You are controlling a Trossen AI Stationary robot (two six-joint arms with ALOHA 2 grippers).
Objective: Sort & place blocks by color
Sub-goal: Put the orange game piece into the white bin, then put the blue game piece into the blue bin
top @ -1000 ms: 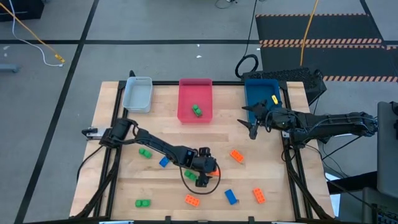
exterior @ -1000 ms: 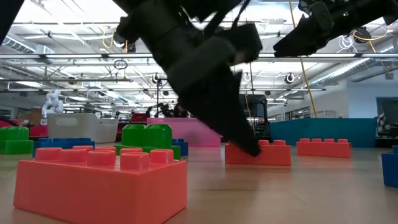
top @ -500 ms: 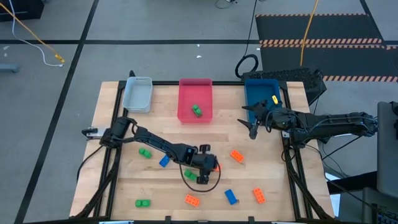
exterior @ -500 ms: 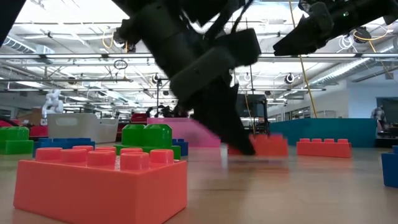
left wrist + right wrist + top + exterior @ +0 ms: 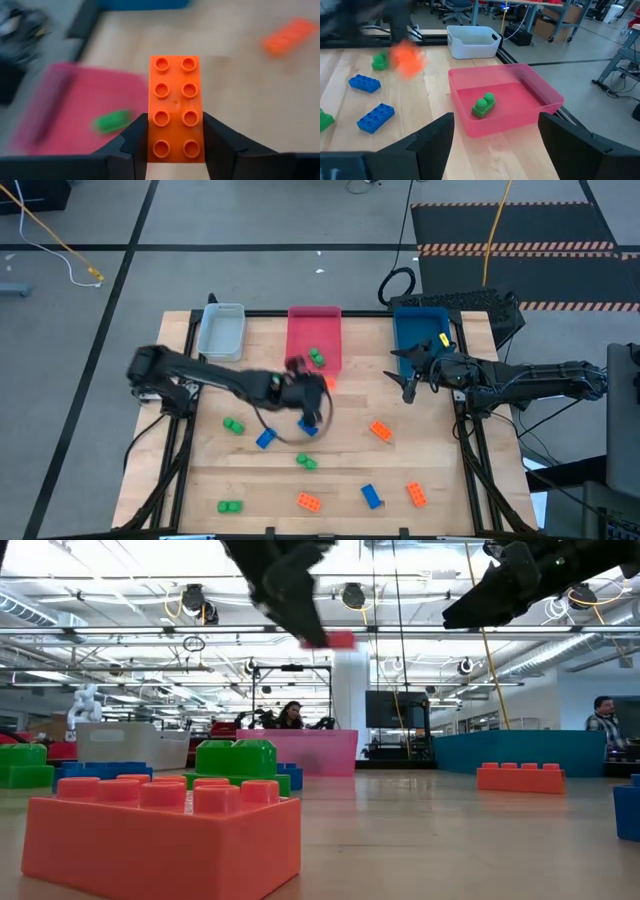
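My left gripper (image 5: 320, 388) hangs above the table just in front of the pink tray (image 5: 313, 330), shut on an orange brick (image 5: 175, 107). The low view shows that brick (image 5: 340, 639) high above the table. A green brick (image 5: 316, 358) lies in the pink tray. Other orange, green and blue blocks lie loose on the wood, among them an orange one (image 5: 380, 430) and a blue one (image 5: 371, 496). My right gripper (image 5: 407, 390) hovers open by the near end of the blue tray (image 5: 420, 330), with nothing between its fingers (image 5: 432, 140). My left gripper pinches the orange brick's two long sides (image 5: 151, 135) between its two fingers, at the end nearest the wrist. The brick reaches forward beyond the fingertips, studs facing the wrist camera. It is lifted clear of the table and roughly level.
A grey tray (image 5: 221, 332) stands at the far left, beside the pink one. Loose blocks: green (image 5: 233, 425), blue (image 5: 265, 439), green (image 5: 306, 463), green (image 5: 229, 506), orange (image 5: 309, 502), orange (image 5: 416, 495), orange, blue, blue. People show in the room behind the table.
My left gripper has taken hold of the orange brick that lay on the table near its middle, lifted it clear, and carried it up and toward the far edge, to just in front of the pink tray.
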